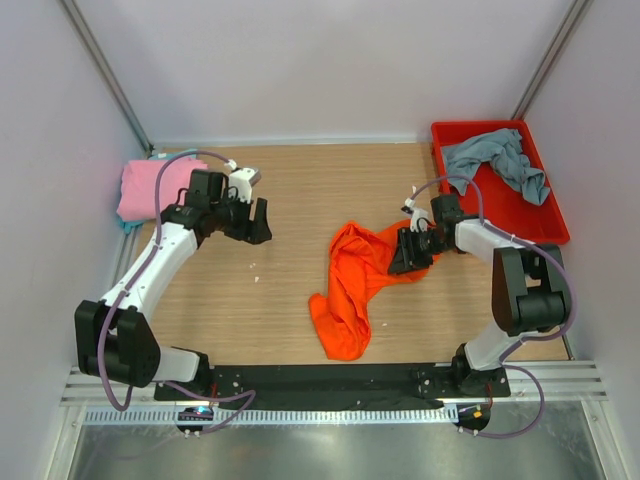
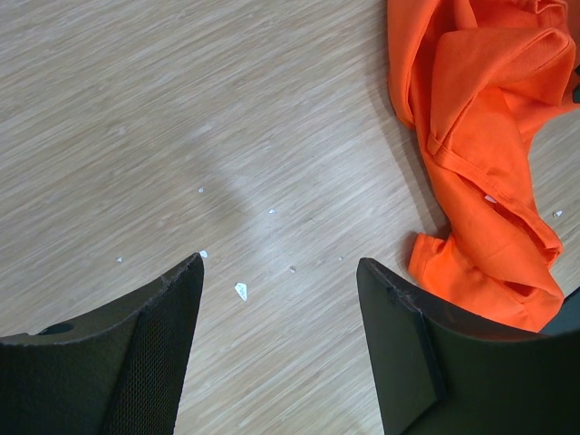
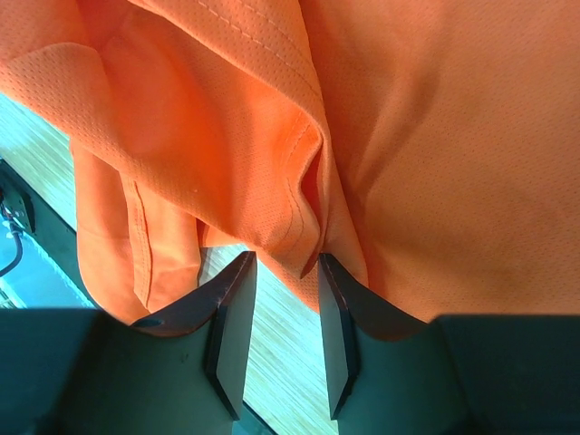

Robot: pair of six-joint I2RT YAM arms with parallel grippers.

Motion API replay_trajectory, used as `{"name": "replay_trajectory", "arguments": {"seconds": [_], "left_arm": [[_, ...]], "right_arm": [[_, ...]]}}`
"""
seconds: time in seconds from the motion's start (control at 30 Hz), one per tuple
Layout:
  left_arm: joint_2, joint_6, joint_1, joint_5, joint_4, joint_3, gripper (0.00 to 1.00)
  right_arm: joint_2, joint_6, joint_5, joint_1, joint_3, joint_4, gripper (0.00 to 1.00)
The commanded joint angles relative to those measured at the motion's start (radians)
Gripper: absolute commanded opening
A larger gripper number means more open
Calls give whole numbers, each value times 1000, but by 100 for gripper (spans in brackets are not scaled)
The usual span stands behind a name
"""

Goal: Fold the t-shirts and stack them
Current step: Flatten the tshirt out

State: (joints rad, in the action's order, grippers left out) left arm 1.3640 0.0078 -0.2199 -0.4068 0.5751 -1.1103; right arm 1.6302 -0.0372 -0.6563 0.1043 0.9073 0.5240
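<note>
Wooden table [image 1: 300, 200], orange t-shirt [image 1: 355, 280] between right gripper's still-open fingers

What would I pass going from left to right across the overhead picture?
pink t-shirt → left gripper, open over bare wood → orange t-shirt → right gripper, closing on the orange cloth → grey-blue t-shirt in the red bin.

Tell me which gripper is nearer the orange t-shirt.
Right. The right gripper is at the orange t-shirt, its fingers around a fold. The left gripper hangs apart over bare wood.
</note>
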Motion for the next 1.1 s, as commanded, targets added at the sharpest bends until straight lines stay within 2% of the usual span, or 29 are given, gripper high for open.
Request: {"name": "replay_trajectory", "arguments": {"seconds": [0.0,0.27,0.4,0.5,0.6,0.73,0.83,0.93,1.03,1.07], "left_arm": [[-6,-3,8,-26,-38,6,70],[-8,-3,11,-27,-44,9,70],[-11,-3,13,-27,-46,9,70],[-20,-2,13,-26,-44,7,70],[-31,-3,13,-23,-46,7,70],[-31,-41,13,-32,-60,7,70],[9,-69,13,-64,-76,-5,68],[108,-78,14,-165,-55,-77,67],[271,-101,11,-245,-5,-213,67],[323,-132,11,-310,0,-247,67]], "right_arm": [[6,-15,-20,0,41,-12,39],[26,3,-11,2,51,-62,33],[28,-1,-16,3,65,-65,12],[-12,-27,10,3,105,-35,6],[-59,-119,93,8,255,80,1],[-113,-259,259,29,586,243,2],[-159,-308,342,37,755,292,1],[-226,-325,376,37,853,324,1],[-325,-334,377,35,867,337,1],[-348,-342,373,37,866,341,1]]}}
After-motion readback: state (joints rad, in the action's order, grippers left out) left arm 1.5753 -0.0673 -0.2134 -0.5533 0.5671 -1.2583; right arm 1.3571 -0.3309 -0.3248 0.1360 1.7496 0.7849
